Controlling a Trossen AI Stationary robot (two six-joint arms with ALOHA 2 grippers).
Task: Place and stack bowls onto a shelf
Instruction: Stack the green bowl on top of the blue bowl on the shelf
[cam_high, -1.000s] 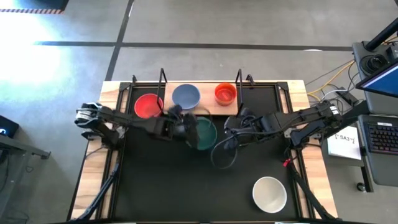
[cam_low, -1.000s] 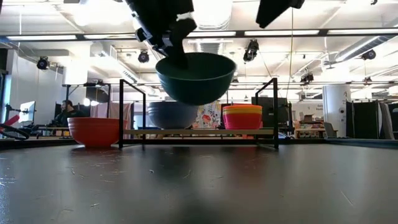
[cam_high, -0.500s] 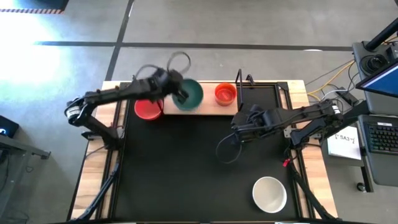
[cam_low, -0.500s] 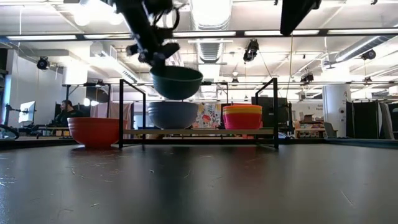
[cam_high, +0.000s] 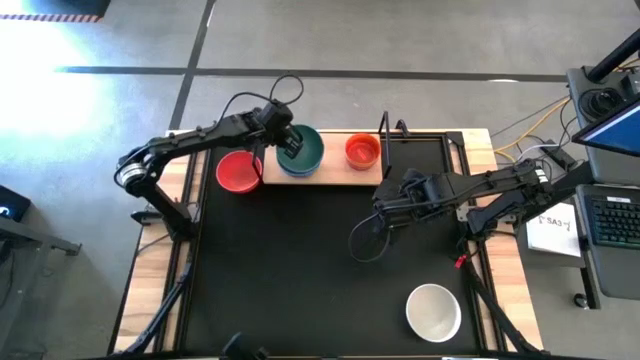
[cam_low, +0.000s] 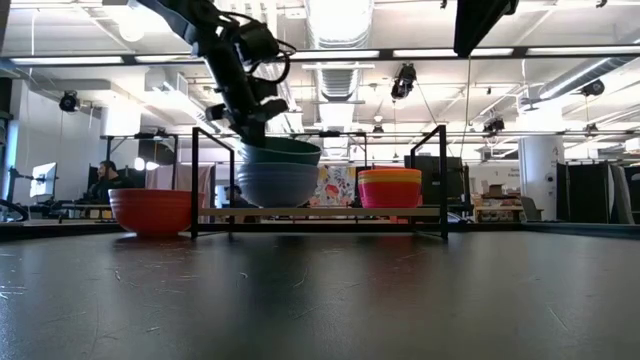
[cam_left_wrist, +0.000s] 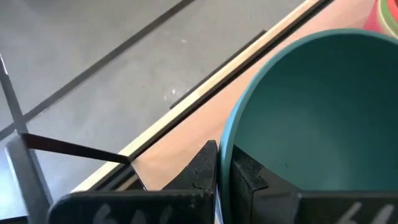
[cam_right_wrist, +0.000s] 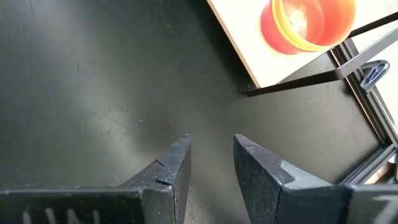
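My left gripper reaches over the wooden shelf and is shut on the teal bowl. That bowl sits nested in the pale blue-grey bowl on the shelf board. A stack with an orange-red bowl on top stands at the shelf's right end. The red bowl rests on the mat just left of the shelf. The white bowl stands on the mat near the right near corner. My right gripper hovers open above the mat, right of centre. My left gripper holds the teal bowl by its rim on the bowl's left side, one finger inside the bowl and one outside. It comes from above, slanting in from the table's left. The bowl sits upright in the blue-grey bowl.
Black wire uprights stand at both shelf ends, and the left arm passes over the left one. The large black mat lies bare between the shelf and the white bowl. A monitor and keyboard sit beyond the table's right edge.
My left gripper has carried the teal bowl from above the mat's middle toward the far edge, over the shelf, then lowered it into the pale blue-grey bowl, still shut on its rim. My right gripper has drawn back a little toward the table's right.
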